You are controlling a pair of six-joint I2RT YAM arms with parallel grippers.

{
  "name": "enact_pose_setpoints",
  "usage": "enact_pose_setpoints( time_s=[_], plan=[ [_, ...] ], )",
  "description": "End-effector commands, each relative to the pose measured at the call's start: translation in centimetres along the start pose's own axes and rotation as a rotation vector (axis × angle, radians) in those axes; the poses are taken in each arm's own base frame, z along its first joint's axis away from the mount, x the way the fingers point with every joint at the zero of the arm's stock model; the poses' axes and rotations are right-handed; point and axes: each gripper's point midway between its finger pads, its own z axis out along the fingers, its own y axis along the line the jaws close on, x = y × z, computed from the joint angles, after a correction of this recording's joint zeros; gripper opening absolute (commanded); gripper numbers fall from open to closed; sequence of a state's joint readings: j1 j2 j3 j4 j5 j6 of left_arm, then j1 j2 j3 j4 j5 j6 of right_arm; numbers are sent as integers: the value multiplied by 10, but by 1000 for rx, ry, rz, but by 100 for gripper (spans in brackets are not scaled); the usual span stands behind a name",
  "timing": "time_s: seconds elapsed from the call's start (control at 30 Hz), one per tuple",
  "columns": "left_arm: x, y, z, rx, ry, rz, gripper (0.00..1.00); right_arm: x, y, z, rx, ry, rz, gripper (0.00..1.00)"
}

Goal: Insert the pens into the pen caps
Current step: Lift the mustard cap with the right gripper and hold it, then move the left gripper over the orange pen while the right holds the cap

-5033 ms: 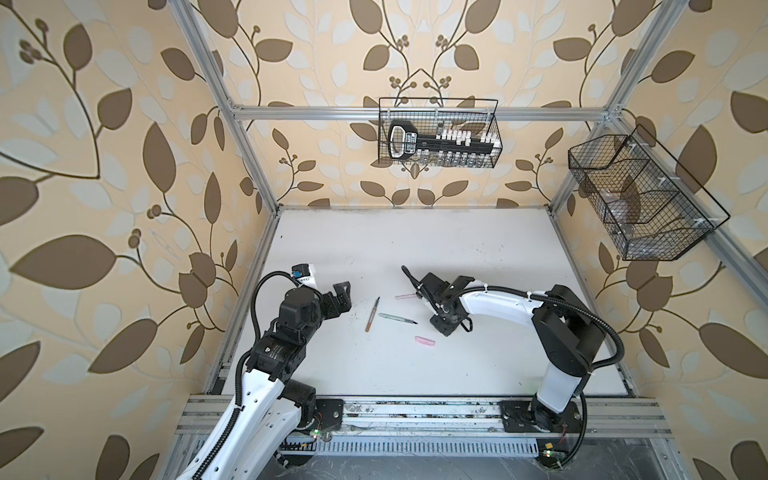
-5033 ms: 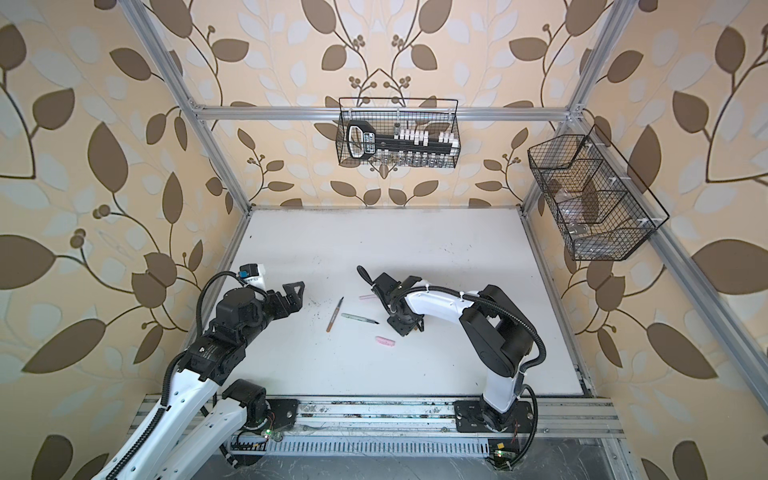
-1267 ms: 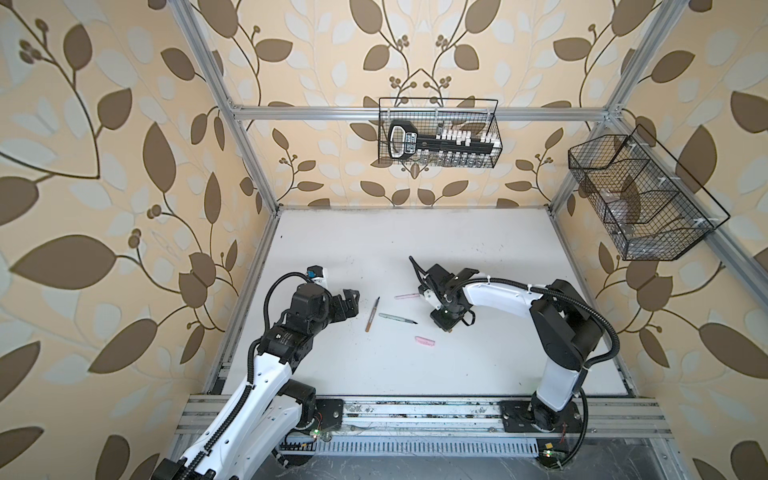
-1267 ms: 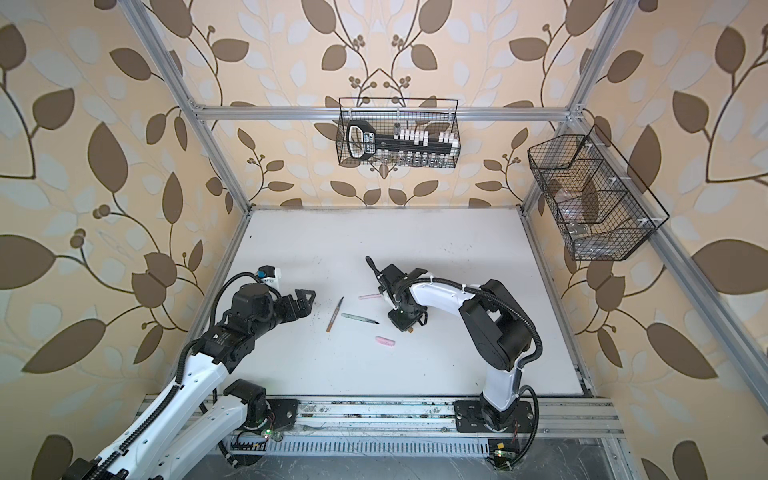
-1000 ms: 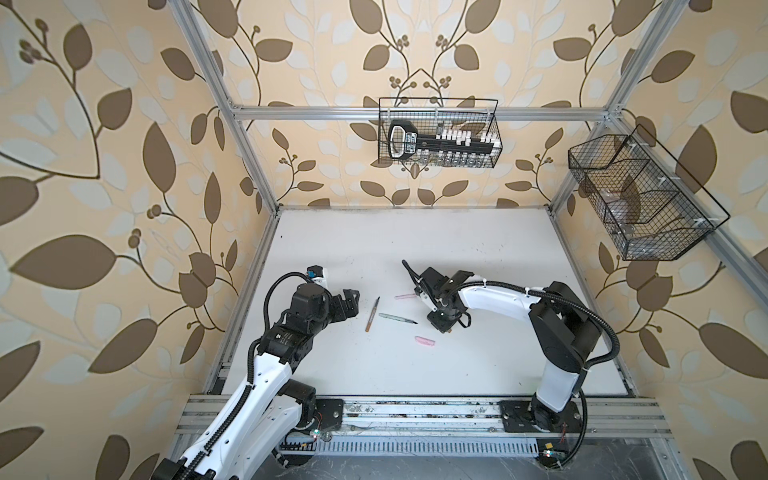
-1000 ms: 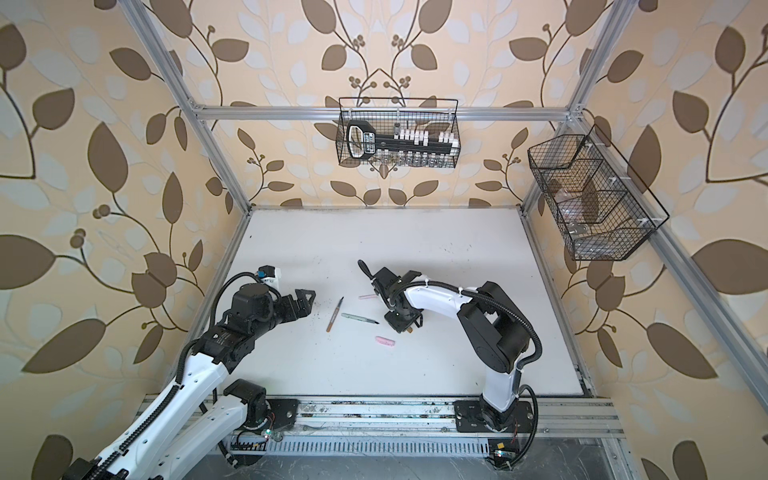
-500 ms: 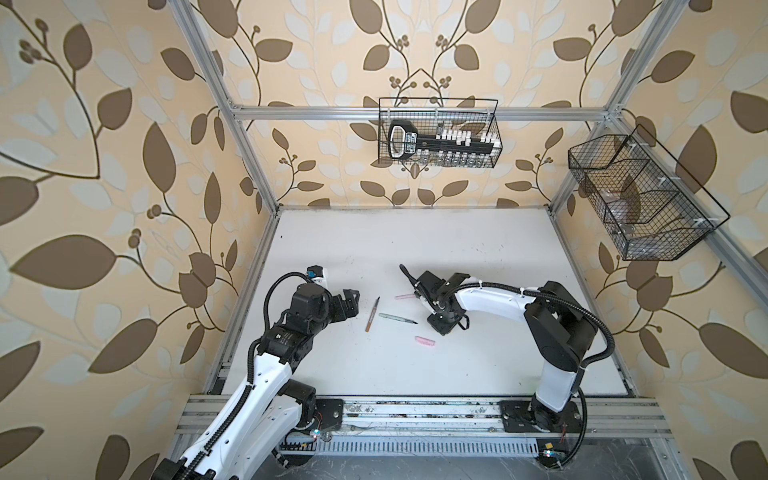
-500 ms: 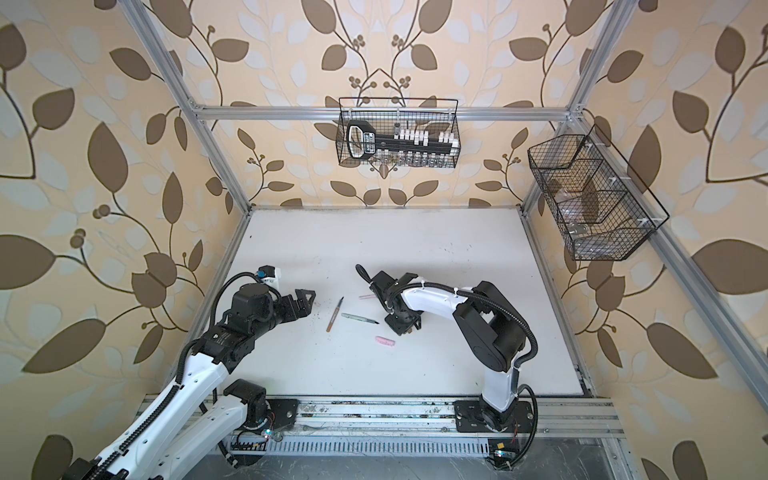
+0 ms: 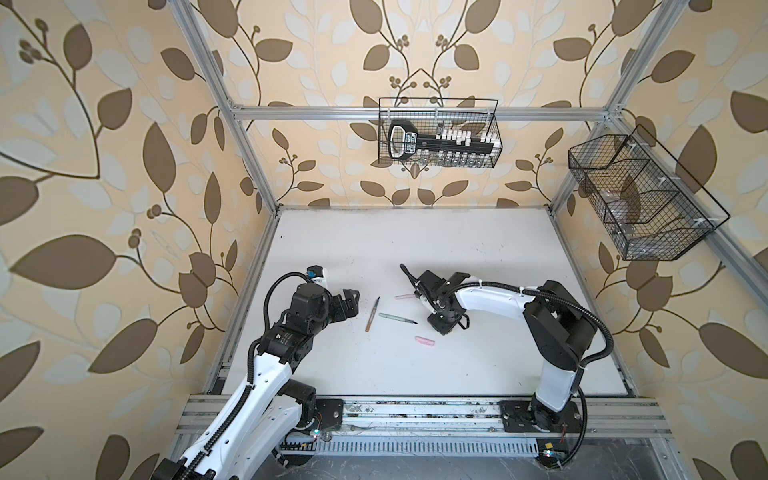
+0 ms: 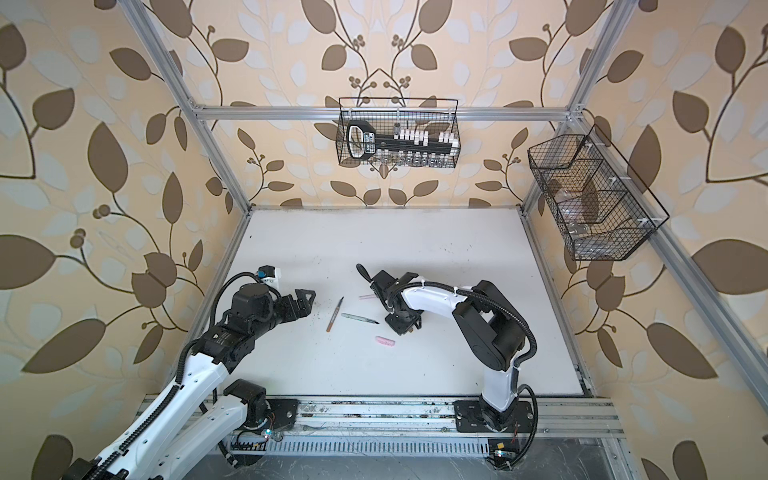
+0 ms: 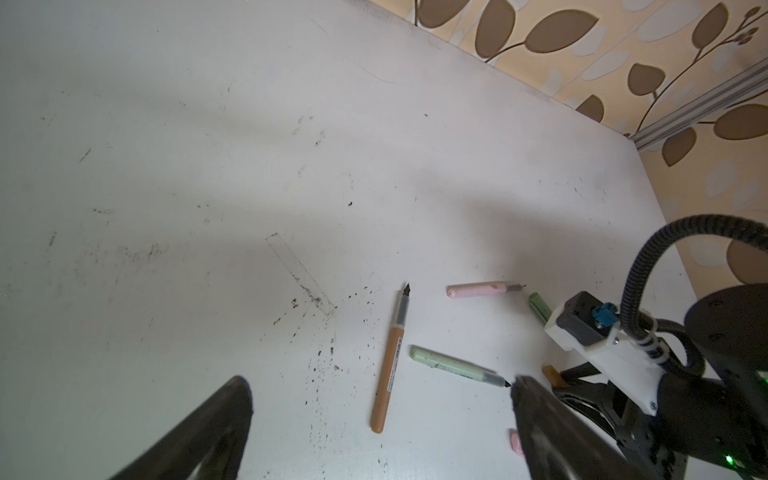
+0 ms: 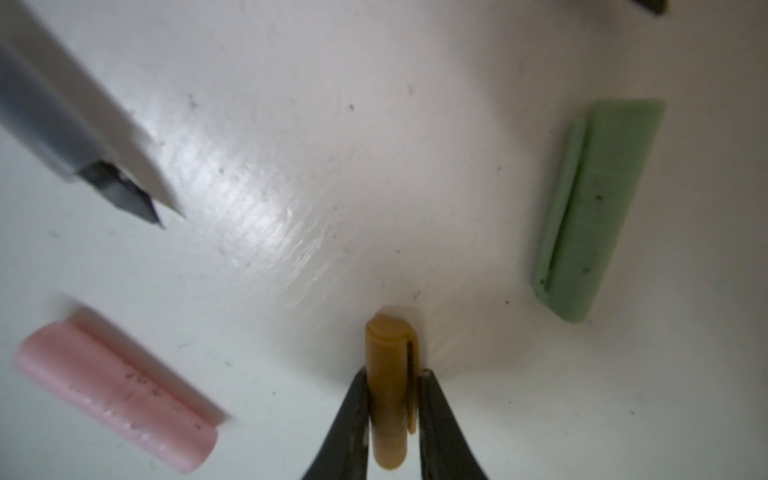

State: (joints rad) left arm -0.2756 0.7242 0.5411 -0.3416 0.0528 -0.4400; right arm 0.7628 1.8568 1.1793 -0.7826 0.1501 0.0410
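My right end effector (image 12: 392,380) is clamped on the tan cap (image 12: 388,415), down at the surface (image 9: 415,249). My left end effector (image 9: 352,302) stands wide apart. In a top view the tan pen (image 9: 372,314) lies at its 3 o'clock, with the green pen (image 9: 397,318) and pink pen (image 9: 405,296) beyond.

Even soft daylight; glare on table (image 12: 266,216); right wrist view blurred at edges.
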Motion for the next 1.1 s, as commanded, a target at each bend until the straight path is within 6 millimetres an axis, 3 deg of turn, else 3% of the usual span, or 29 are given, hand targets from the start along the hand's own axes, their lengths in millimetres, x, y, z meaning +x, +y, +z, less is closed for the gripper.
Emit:
enact_pose_setpoints(
  time_s=[0.0,0.5,0.83,1.07],
  plan=[
    [-13,-10,-8,28,-26,16,99,1,-5,1,21,25,-2,19],
    [13,-11,9,31,103,-24,99,-10,-3,-21,-77,-58,64,14],
    [55,-16,28,-15,273,32,99,-20,-10,-49,-193,-217,180,12],
    [79,-23,47,-95,422,163,99,-12,-11,-50,-219,-243,224,12]
  ],
)
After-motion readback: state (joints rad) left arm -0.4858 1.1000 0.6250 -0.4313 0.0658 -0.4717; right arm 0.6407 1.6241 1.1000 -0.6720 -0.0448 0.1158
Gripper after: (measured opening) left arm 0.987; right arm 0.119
